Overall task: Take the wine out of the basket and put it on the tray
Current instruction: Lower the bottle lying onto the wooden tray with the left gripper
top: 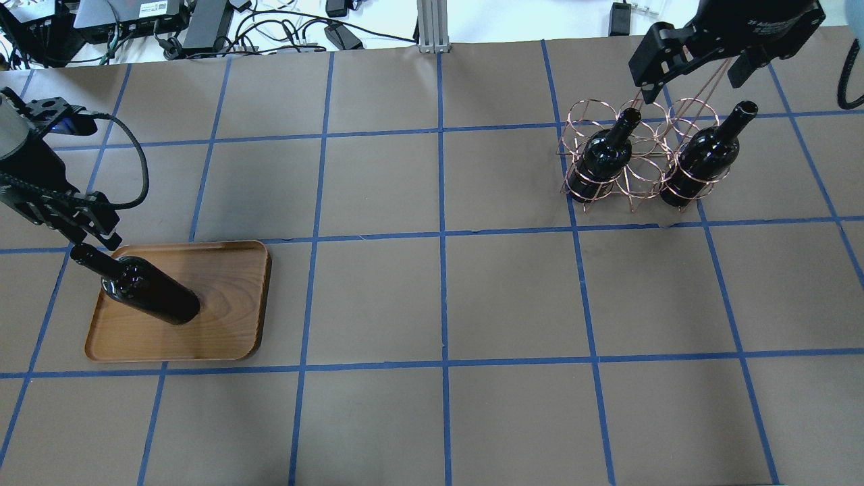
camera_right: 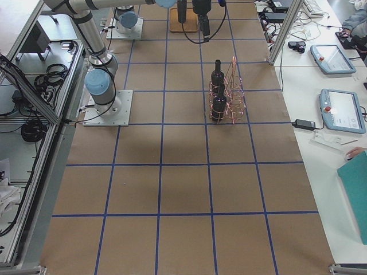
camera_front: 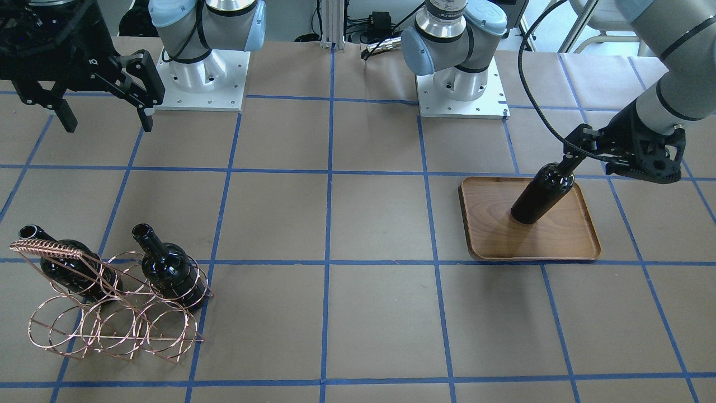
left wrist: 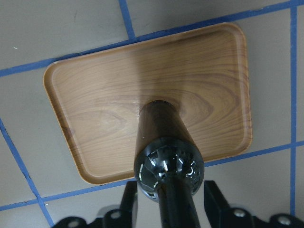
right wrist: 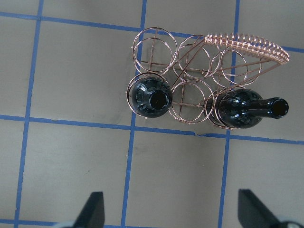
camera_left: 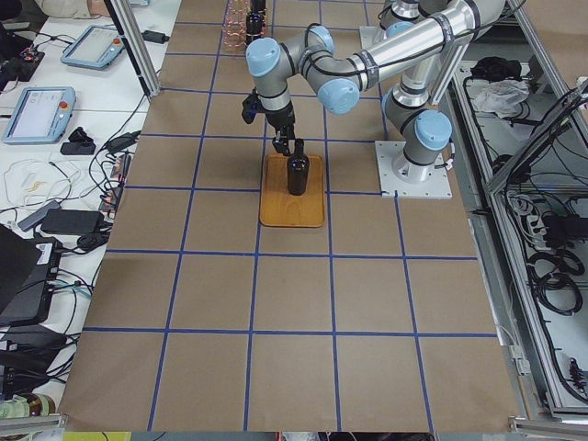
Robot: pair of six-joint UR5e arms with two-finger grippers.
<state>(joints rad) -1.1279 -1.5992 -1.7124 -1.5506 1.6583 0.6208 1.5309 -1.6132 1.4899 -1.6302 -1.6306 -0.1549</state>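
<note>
Student: Wine (left wrist: 161, 137) position, please, and what has hold of it?

Tutor: Wine stands upright near the middle of the tray (left wrist: 95, 118), base on the wood. Left claw (left wrist: 172, 197) straddles the neck just above the shoulder. In the wrist view its fingers (left wrist: 214, 197) stand a little off the glass on either side, so read it as released (the fixed views are too coarse to confirm).

Student: Which relation governs the next move?

Tutor: Long axis of the wine is vertical, and the neck lies between the jaws. A likely retreat is therefore straight up along that axis, or back along the line of the fingers. A sideways pull would probably catch the neck and topple the wine.

Student: And the other arm?

Tutor: Right claw (camera_front: 109, 124) hangs spread wide, holding nothing, above the worktop (camera_front: 380, 224) near the basket (right wrist: 247, 46) and well apart from the tray. A second bottle (right wrist: 151, 97) and a third bottle (right wrist: 237, 110) sit neck-up in hoops at the basket's two ends, ahead of that claw in its wrist view. Right arm is by far the nearer to them, so any further pick would fall to it. Delivery of this wine looks all but done.
</note>
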